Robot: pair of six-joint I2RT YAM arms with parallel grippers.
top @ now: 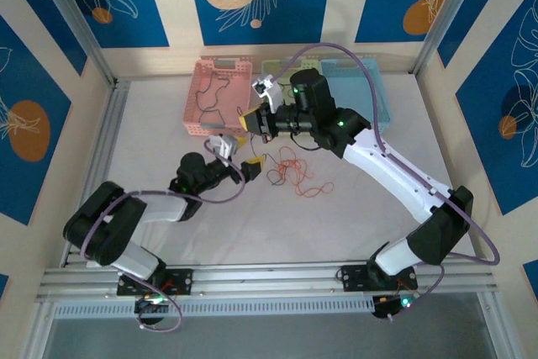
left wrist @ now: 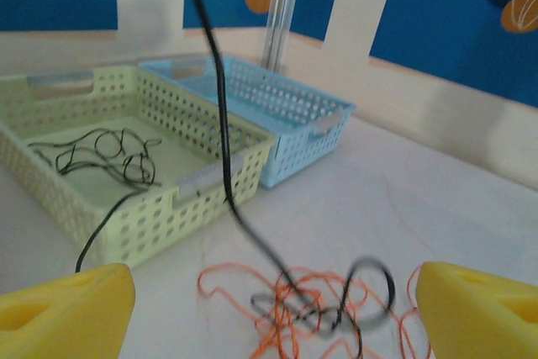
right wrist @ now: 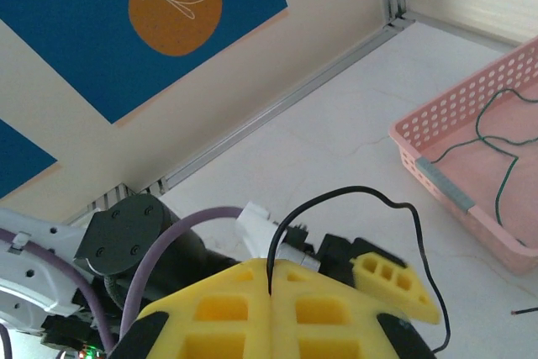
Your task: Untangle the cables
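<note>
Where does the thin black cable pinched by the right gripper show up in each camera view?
Top external: thin black cable, centre, dropping from right gripper to orange-red cable tangle.
Left wrist: cable climbs from tangle to top edge.
Right wrist: cable loops from shut gripper, bottom centre.
Shared landmark: white tabletop.

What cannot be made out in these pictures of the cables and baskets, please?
Left wrist view: the knot of thin black cable and thin orange cable is blurred and cut by the bottom edge; crossings unreadable.
Top view: the right arm covers most of the light green plastic basket, hiding its contents.
Right wrist view: the black strand pinched in the right gripper exits the bottom edge, end unseen.
</note>
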